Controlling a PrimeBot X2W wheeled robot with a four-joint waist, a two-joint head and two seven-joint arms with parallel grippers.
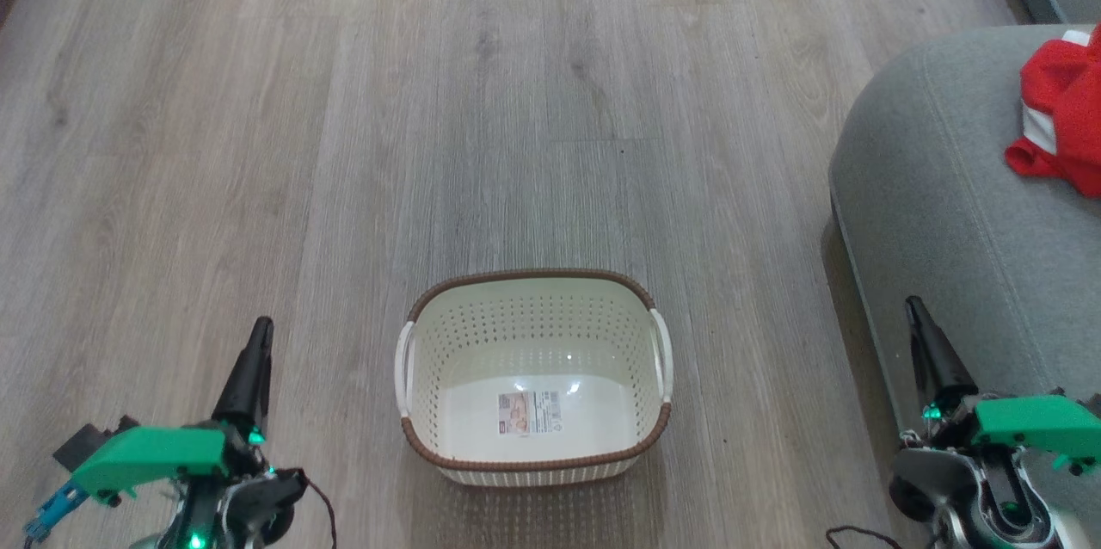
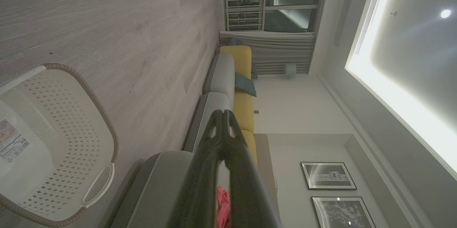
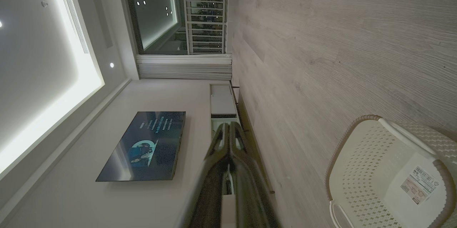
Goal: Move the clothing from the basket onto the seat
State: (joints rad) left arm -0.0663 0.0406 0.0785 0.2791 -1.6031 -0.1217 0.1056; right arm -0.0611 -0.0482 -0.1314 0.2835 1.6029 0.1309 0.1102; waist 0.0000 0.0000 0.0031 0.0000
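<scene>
The cream perforated basket [image 1: 533, 377] stands on the wood floor in front of me, with nothing in it but a label sticker [image 1: 528, 412]. The red clothing [image 1: 1062, 114] with white trim lies on the grey seat [image 1: 946, 213] at the right edge. My left gripper [image 1: 261, 327] is shut at the lower left, apart from the basket. My right gripper [image 1: 913, 305] is shut at the lower right, beside the seat's front edge. The left wrist view has the basket [image 2: 53, 149], the seat [image 2: 157, 188] and a sliver of red clothing [image 2: 222, 206] behind the shut fingers [image 2: 223, 113].
Wood floor [image 1: 430, 101] spreads wide around the basket. In the left wrist view a grey and yellow sofa [image 2: 232, 85] runs along the wall. The right wrist view has the basket [image 3: 389, 174], a wall television [image 3: 144, 145] and a low cabinet [image 3: 221, 101].
</scene>
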